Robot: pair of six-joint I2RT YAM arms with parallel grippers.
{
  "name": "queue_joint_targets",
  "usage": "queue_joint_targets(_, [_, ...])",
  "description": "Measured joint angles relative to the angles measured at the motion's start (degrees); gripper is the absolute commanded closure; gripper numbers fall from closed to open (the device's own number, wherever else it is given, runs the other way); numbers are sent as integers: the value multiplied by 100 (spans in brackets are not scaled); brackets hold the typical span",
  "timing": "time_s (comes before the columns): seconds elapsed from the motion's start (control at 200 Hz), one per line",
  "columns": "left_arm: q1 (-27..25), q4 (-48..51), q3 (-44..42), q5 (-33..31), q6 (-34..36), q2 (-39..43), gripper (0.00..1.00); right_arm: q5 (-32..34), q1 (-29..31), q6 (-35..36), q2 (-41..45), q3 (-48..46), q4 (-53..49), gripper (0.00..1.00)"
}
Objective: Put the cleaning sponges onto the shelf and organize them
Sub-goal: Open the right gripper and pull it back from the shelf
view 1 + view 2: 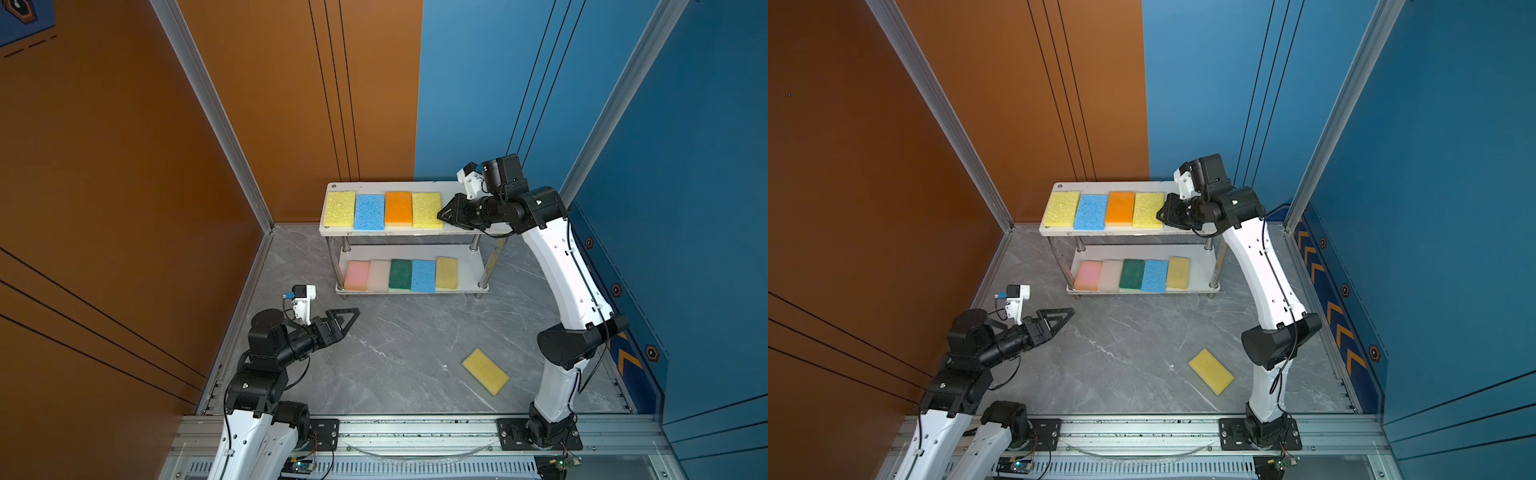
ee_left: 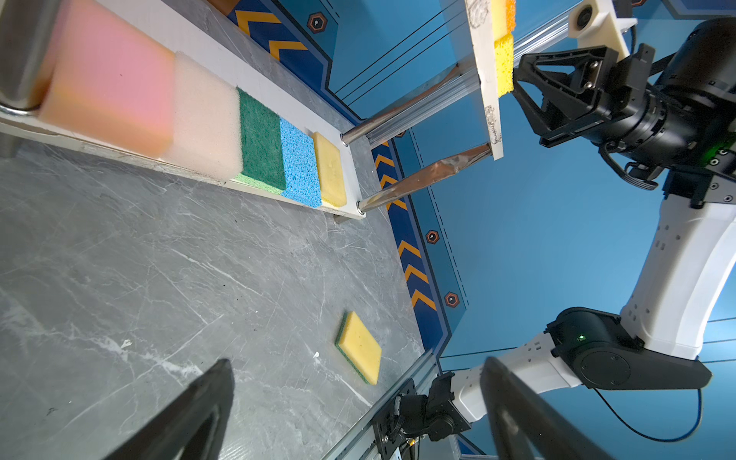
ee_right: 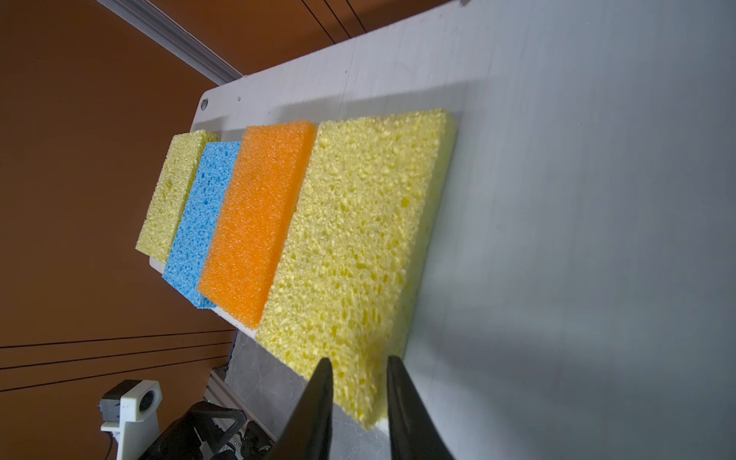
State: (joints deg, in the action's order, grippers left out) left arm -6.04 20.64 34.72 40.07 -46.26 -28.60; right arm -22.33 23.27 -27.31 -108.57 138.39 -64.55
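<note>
The shelf (image 1: 374, 186) holds a row of yellow, blue, orange and yellow sponges on its top board. The rightmost yellow sponge (image 1: 427, 210) (image 3: 358, 239) has its near corner between the fingers of my right gripper (image 1: 439, 216) (image 3: 360, 360), whose jaws stand a little apart. On the lower board (image 1: 469, 270) lie pink, off-white, dark green, blue and yellow sponges. One more yellow sponge (image 1: 485, 371) (image 2: 360, 346) with a green underside lies on the floor at the front right. My left gripper (image 1: 352, 320) (image 2: 357, 362) hovers wide open and empty, in front of the shelf's left end.
The grey marble floor (image 1: 395, 353) is walled by orange panels on the left and blue panels on the right. A metal rail (image 1: 415, 428) runs along the front edge. The right end of the shelf's top board (image 3: 577, 199) is bare beside my right gripper.
</note>
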Motion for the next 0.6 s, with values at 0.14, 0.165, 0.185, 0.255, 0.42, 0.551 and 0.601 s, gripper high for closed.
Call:
queue_joint_targets(0.14, [0, 0, 0, 0, 0, 0, 3, 0, -4, 13, 0, 0, 0, 62])
queue_joint_targets(0.165, [0, 0, 0, 0, 0, 0, 3, 0, -4, 15, 0, 0, 0, 60])
queue_joint_targets(0.185, [0, 0, 0, 0, 0, 0, 3, 0, -4, 13, 0, 0, 0, 60])
queue_joint_targets(0.255, [0, 0, 0, -2, 0, 0, 3, 0, -4, 13, 0, 0, 0, 58])
queue_joint_targets(0.42, [0, 0, 0, -2, -2, 0, 3, 0, -4, 17, 0, 0, 0, 50])
queue_joint_targets(0.551, [0, 2, 0, -2, -2, 7, 3, 0, -4, 55, 2, 0, 2, 46])
queue_joint_targets(0.601, [0, 2, 0, -2, -2, 15, 3, 0, -4, 55, 2, 0, 0, 43])
